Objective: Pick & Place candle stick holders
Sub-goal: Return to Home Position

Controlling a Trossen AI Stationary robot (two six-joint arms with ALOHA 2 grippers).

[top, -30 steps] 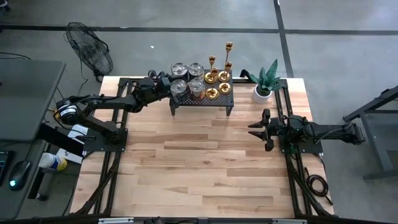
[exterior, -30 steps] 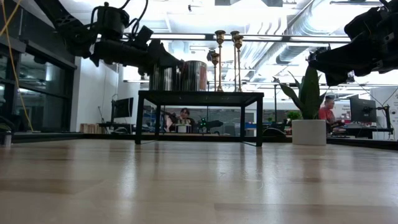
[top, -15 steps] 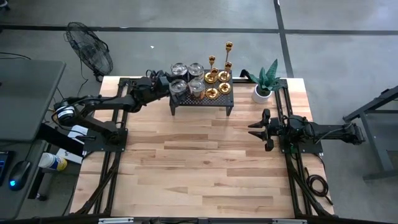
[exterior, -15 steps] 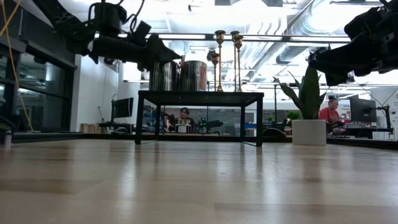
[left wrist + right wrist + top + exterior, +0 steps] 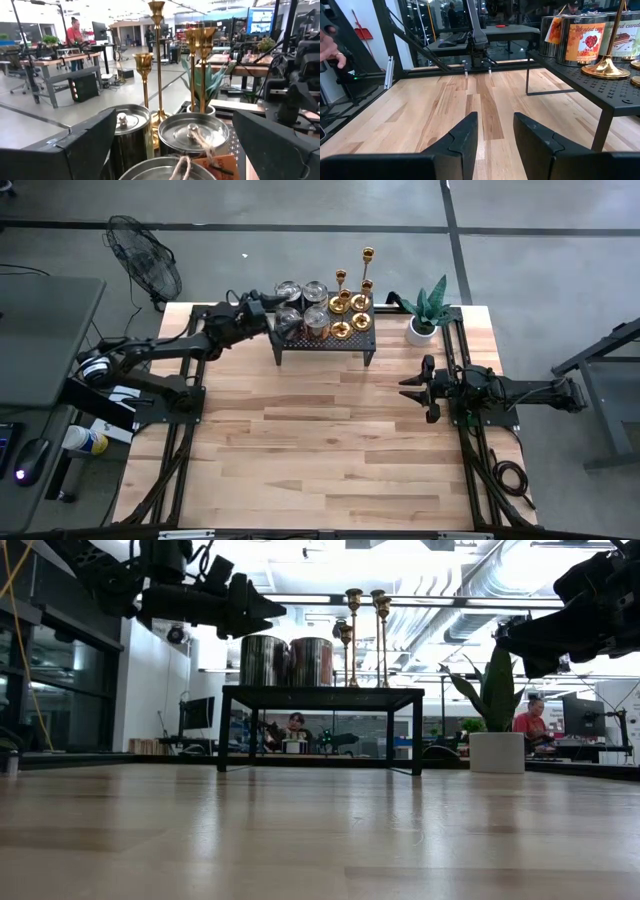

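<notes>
Four brass candle stick holders (image 5: 143, 60) stand upright on the right half of the black perforated shelf (image 5: 325, 341). They are crowded beside four scented candle tins (image 5: 316, 292) on its left half, likely so both sets fit. Left gripper (image 5: 270, 317) hovers just beside and above the tins, fingers (image 5: 75, 145) wide apart and empty, apparently free to clear away. Right gripper (image 5: 494, 134), fingers slightly apart, waits over the right side of the wooden table (image 5: 320, 450), near the potted plant (image 5: 425, 320).
</notes>
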